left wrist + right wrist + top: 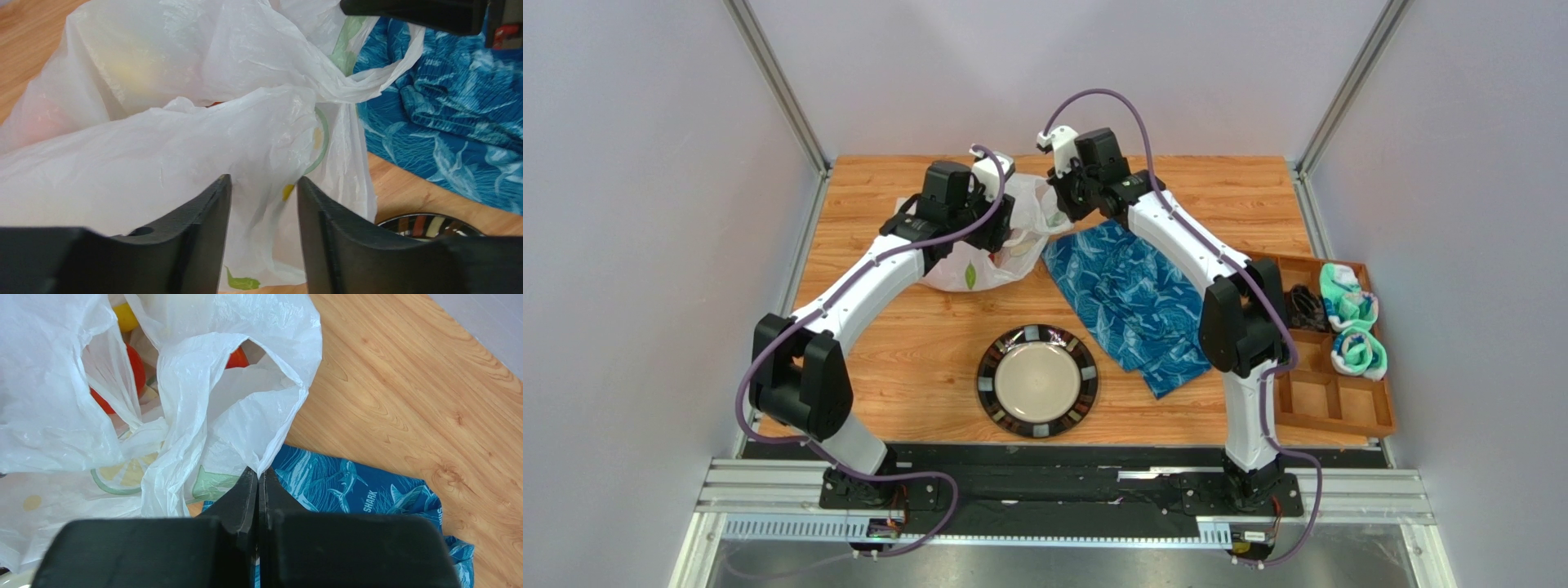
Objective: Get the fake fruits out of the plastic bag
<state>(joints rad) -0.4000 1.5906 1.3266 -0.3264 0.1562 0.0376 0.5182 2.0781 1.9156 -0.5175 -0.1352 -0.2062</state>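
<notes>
Several fruits [135, 367] show through the bag mouth in the right wrist view: red rounds and one yellow near the top. The rest are only colour tints behind the film. All of them are inside the bag [946, 267], none on the table [891, 355].

Fruits, judging by look: hollow glossy plastic, so light, rigid and slippery. They're round, so they'll roll once free. Grip across the widest part; the banana bunch is probably best taken at the stem end.

Bag: thin crinkly film, no stiffness, collapses over the contents and tears if yanked. It sits at the far side of the table, left of centre, slumped with its mouth toward the right arm. Hold it at the handles or rim, not the body, or the fruit gets pinched through the film.

Right gripper [258, 474]: jaws pressed together, nipping a corner of the bag rim and pulling it taut over the edge of the cloth [1130, 306].

Left gripper [264, 184]: jaws apart, a loose fold of film sitting in the gap, not clamped. Can't tell whether a fruit is behind that fold.

My read is that the mouth-opening step is underway and no fruit is out yet. Next it needs a second hold on the opposite rim, then lift and spread. The risk is the film slipping out of the right pinch or the bag dragging across the table.

Around it: the cloth touches the bag's right side, the plate [989, 382] is near centre and well clear, and the tray [1320, 398] is at the far right.
</notes>
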